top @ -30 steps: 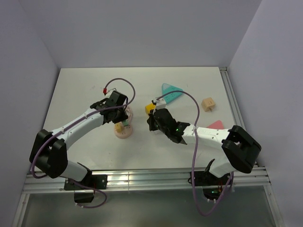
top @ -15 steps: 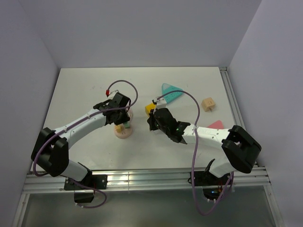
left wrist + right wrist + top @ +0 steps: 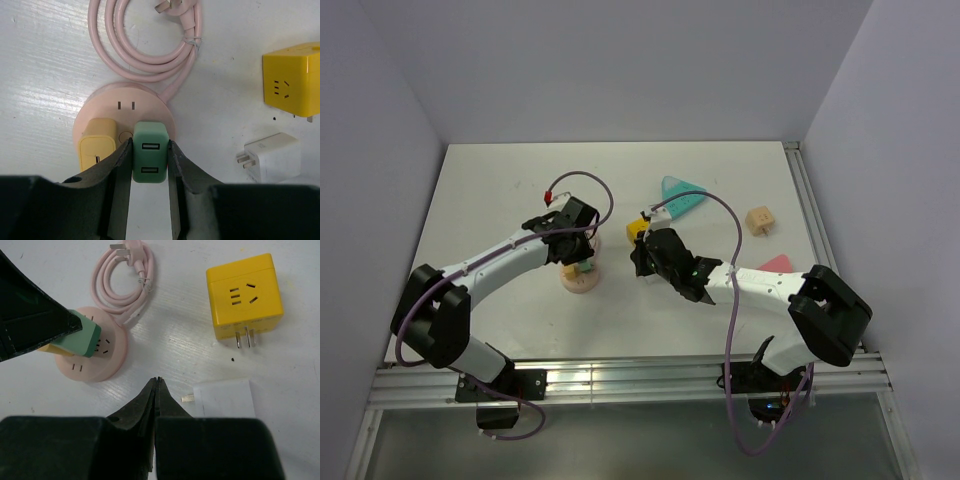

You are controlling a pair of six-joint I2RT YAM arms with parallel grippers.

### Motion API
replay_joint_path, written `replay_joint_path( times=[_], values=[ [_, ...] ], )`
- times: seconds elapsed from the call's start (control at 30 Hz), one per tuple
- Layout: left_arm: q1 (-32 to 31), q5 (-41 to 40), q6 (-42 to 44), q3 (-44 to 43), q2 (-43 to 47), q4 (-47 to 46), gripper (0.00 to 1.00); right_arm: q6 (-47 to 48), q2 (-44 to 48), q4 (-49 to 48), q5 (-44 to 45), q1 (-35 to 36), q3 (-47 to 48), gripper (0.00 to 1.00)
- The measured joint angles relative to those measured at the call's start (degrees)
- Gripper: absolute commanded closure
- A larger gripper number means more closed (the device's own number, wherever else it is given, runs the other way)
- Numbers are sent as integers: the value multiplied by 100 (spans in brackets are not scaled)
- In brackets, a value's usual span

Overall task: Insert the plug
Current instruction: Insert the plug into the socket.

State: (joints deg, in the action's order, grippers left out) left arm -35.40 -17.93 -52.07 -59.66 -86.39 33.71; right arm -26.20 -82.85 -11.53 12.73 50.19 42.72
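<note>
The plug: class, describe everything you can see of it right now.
The plug is a small mint-green block of smooth plastic with rounded corners and two USB slots on its upper face. The left gripper pinches its sides, holding it over the round pink socket, beside a yellow adapter. Its prongs are hidden.

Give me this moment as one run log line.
left pincer: shut on plug | plug: over pink socket base, seating unclear | right pincer: shut, empty

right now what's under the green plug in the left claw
The round pink socket base lies under the plug, with a yellow adapter beside it. The plug's body hides its prongs and the slots below, so seating cannot be told.
</note>
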Motion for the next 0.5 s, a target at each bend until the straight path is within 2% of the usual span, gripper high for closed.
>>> replay_joint_path(
  times=[0.5],
  values=[
    [-136, -177, -28, -42, -59, 11, 100, -33, 0, -87, -125, -59, -13, 100]
  ],
)
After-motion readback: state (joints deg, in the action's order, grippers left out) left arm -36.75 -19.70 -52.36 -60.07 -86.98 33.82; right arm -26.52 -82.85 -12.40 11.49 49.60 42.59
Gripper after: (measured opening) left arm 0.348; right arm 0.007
